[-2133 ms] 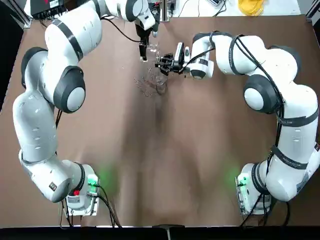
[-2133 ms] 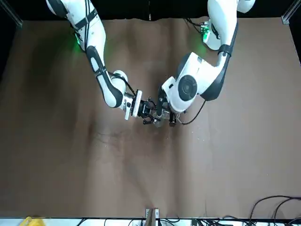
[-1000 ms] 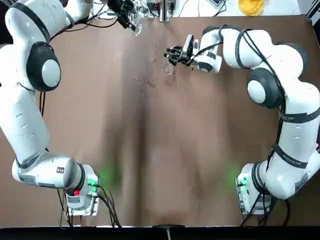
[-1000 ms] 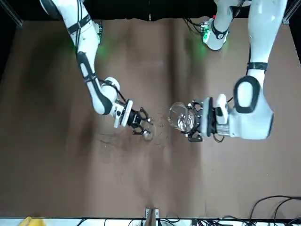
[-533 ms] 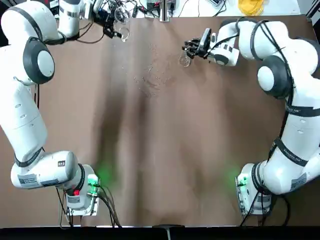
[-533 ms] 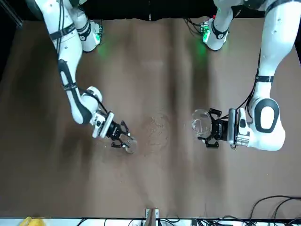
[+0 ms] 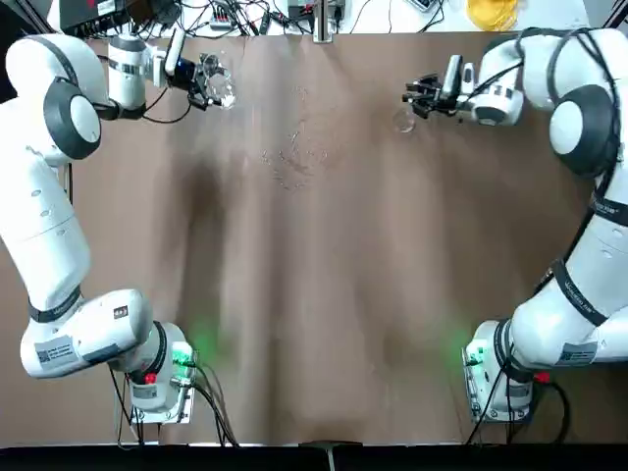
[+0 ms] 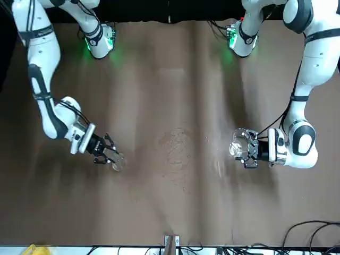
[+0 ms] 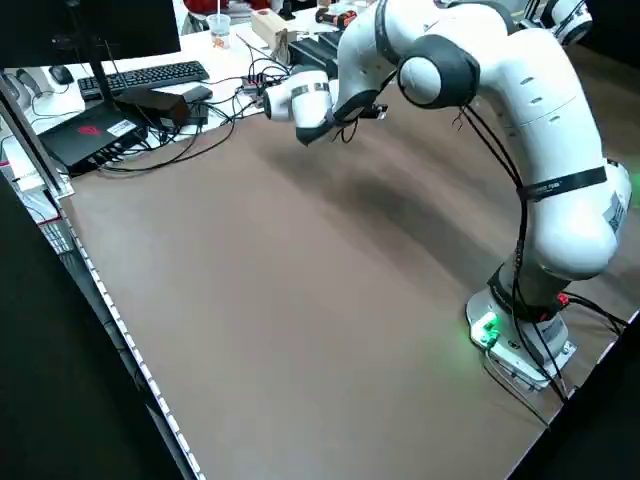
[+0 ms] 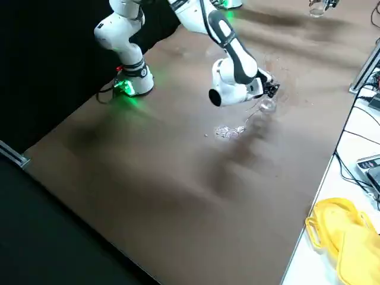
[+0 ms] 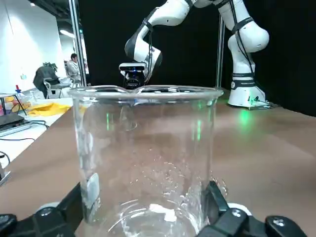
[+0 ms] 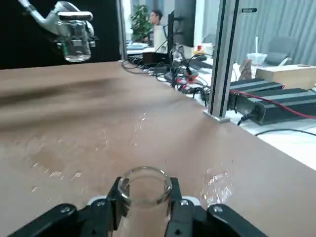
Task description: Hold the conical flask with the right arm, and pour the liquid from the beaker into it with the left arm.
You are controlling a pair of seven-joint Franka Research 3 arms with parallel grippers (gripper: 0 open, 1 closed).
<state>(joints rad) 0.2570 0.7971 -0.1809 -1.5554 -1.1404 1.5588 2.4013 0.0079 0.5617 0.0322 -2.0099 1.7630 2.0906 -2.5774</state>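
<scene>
The left tool (image 7: 203, 80), upper left of the top view, grips the beaker (image 7: 220, 86); the right tool (image 7: 420, 98), upper right, grips the conical flask (image 7: 404, 120).

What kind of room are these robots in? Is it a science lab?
Probably a robotics lab or workshop. Two robot arms work at a brown table holding glassware: a beaker and a conical flask. Beside the table sit a keyboard, tangled cables and a person at a desk.
</scene>
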